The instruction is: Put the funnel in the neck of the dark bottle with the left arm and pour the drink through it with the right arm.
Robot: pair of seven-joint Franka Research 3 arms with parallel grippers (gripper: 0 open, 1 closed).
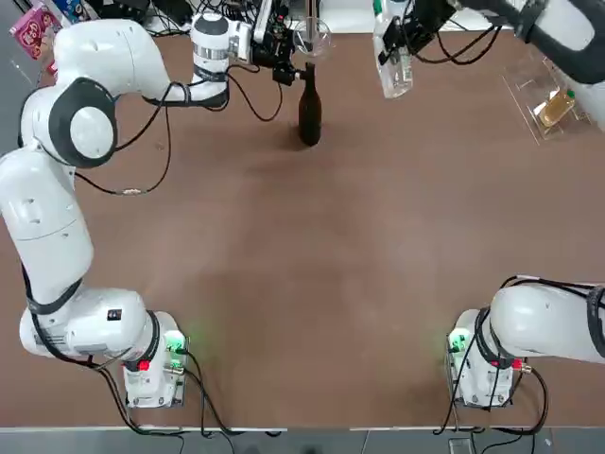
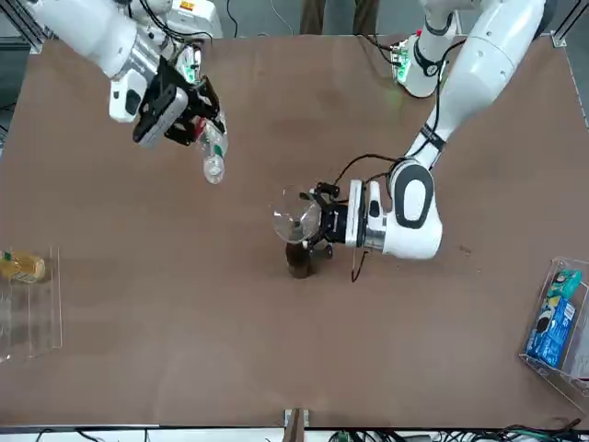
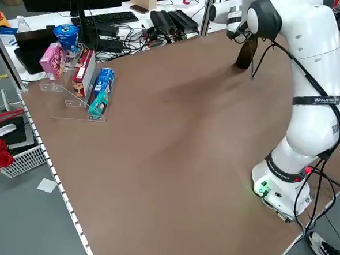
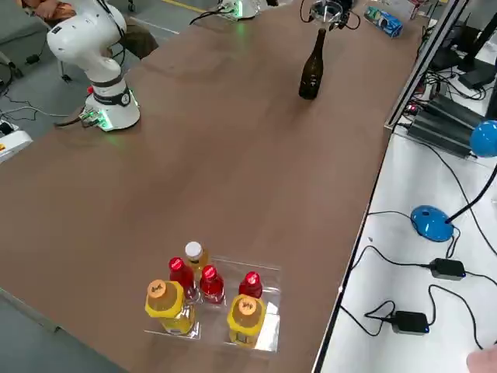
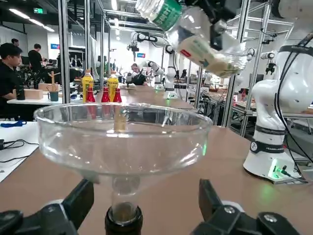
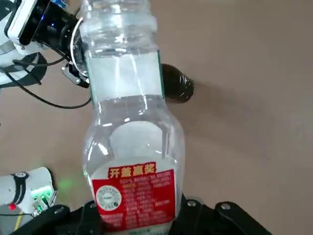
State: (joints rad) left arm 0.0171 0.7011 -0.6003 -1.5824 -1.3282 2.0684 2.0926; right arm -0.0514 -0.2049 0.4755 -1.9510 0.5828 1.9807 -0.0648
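The dark bottle [image 1: 309,113] [image 2: 299,261] [image 4: 312,70] stands upright at the far side of the table. The clear funnel [image 5: 122,139] [image 2: 294,219] sits with its spout in the bottle's neck [image 5: 123,220]. My left gripper [image 5: 145,198] [image 2: 322,226] is open, one finger [image 5: 80,200] on each side of the spout and clear of it. To the bottle's right in the top view, my right gripper [image 1: 402,28] [image 2: 175,110] is shut on the drink [image 6: 129,132] [image 1: 395,71] [image 5: 205,46]. It holds the drink tilted above the table, mouth end toward the funnel.
A clear tray [image 1: 534,90] at the far right holds a bottle of yellow liquid [image 1: 556,106]. The right side view shows red and yellow bottles [image 4: 206,299] in that tray. A clear rack of snack packs [image 3: 94,94] [image 2: 557,318] stands at the table's left edge.
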